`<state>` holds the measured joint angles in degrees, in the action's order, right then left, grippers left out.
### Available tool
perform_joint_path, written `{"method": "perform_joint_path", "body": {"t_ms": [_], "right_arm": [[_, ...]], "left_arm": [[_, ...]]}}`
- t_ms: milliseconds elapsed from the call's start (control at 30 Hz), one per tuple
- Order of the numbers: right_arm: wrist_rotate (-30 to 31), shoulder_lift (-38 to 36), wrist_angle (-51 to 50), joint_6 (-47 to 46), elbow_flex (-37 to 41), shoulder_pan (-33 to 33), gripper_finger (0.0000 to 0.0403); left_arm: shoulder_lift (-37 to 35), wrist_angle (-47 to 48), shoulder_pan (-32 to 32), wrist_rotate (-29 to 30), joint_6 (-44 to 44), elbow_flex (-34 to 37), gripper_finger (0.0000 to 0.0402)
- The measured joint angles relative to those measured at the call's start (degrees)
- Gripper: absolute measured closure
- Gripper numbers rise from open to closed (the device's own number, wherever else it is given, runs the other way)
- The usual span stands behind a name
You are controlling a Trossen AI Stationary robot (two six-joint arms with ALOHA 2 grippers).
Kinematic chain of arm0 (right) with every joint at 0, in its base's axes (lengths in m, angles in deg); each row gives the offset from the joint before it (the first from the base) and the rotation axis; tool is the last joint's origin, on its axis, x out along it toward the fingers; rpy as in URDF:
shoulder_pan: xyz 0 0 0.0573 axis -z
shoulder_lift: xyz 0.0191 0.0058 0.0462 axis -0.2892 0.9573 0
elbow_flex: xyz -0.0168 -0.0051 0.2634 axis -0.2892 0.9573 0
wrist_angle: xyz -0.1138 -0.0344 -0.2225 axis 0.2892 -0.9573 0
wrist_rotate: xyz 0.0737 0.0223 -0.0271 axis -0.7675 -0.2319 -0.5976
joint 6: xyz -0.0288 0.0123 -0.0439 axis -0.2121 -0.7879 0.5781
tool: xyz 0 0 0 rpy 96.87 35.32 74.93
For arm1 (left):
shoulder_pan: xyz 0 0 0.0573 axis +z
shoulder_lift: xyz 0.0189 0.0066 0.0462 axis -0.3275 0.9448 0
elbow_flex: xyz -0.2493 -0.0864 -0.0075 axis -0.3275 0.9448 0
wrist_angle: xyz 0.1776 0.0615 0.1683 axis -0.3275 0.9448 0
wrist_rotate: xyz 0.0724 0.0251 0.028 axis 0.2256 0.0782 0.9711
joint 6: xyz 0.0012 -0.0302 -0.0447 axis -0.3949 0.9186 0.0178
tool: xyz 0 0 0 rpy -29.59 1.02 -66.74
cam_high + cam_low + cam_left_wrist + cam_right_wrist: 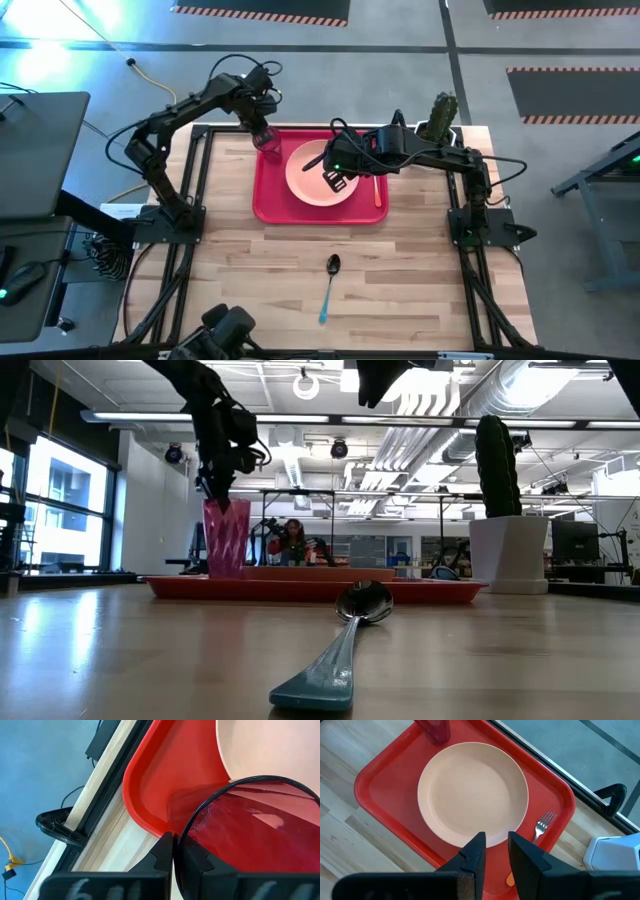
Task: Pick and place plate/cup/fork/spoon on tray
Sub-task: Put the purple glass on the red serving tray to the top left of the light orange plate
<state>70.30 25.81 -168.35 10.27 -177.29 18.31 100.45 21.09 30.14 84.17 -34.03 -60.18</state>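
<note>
Open bench (260,270) surrounds the spoon (330,283) on every side. Farther back, both arms hang over the tray (268,200); a cactus pot (440,118) apparently stands far right.

My high camera looks straight down on the whole counter (400,260). My low one sits at counter height, just behind the spoon (340,645), facing the room. Both wrist cameras look closely down on the tray (380,795), which all four views share.

No readable text, labels, brands or nos. anywhere. Blurred pale marks on left wrist housing, illegible. Orange-black hazard stripes on floor (262,13), no lettering.
</note>
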Motion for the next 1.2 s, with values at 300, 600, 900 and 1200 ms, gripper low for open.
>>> {"method": "perform_joint_path", "body": {"t_ms": [300, 600, 900, 1200], "right_arm": [[0.00, 0.00, -0.01, 0.01, 0.00, 0.00, 0.0329], [0.00, 0.00, -0.01, 0.01, 0.00, 0.01, 0.0329], [0.00, 0.00, -0.01, 0.01, 0.00, 0.01, 0.0329], [0.00, 0.00, -0.01, 0.01, 0.00, 0.02, 0.0329]], "left_arm": [[0.33, -0.07, 0.46, -2.82, 0.00, 0.00, 0.0394], [0.33, -0.05, 0.44, -2.82, 0.09, 0.00, 0.0394], [0.33, -0.07, 0.44, -2.80, 0.13, 0.00, 0.0394], [0.32, -0.11, 0.44, -2.81, 0.13, 0.00, 0.0374]]}}
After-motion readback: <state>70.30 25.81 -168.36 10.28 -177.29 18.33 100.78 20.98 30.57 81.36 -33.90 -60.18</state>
